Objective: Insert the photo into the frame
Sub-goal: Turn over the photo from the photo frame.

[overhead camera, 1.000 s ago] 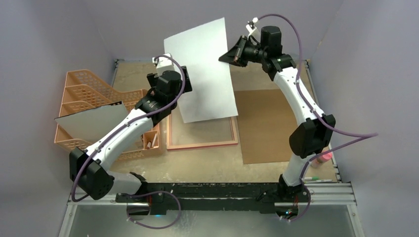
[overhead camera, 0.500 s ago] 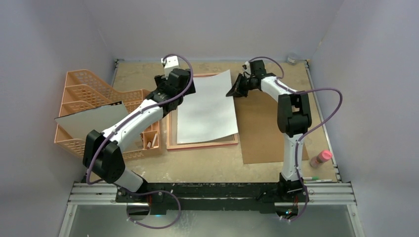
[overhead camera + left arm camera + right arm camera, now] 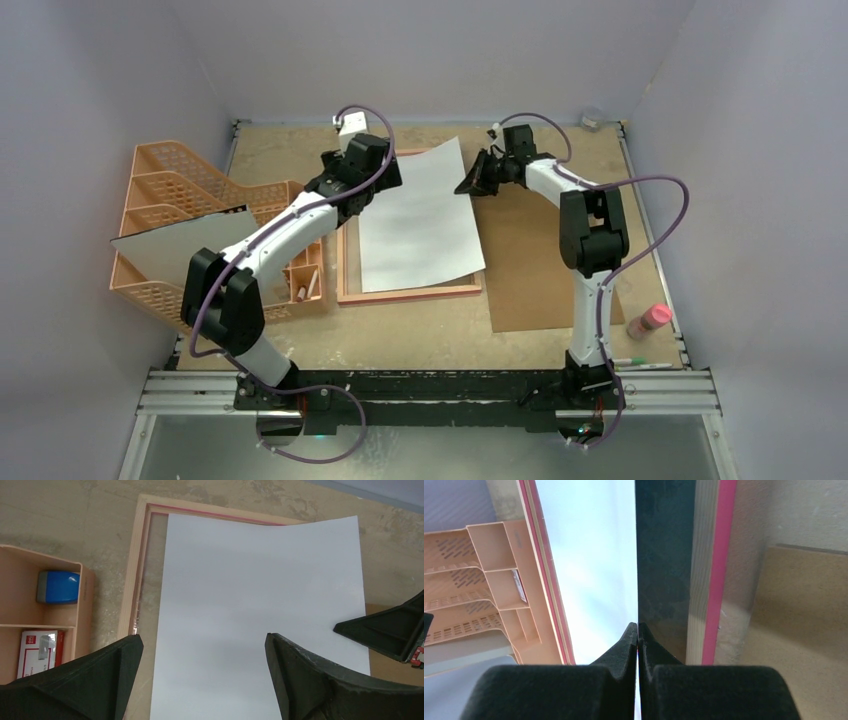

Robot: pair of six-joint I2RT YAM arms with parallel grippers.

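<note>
Photo (image 3: 420, 220) shows only its white back, hiding most of the frame (image 3: 410, 293); right gripper (image 3: 638, 626) pinches its right edge, left gripper (image 3: 202, 639) gapes wide above it.

Matt white paper photo (image 3: 420, 220), pale wood-look frame (image 3: 410, 293).

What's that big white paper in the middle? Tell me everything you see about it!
The photo is a big, thin rectangular sheet of paper, plain white on the side facing up. It lies slightly crooked over the frame, not yet squared inside it. The right gripper pinches its far right edge, where the corner is raised and the far edge bows a little. The open left gripper hovers above without touching it.
</note>
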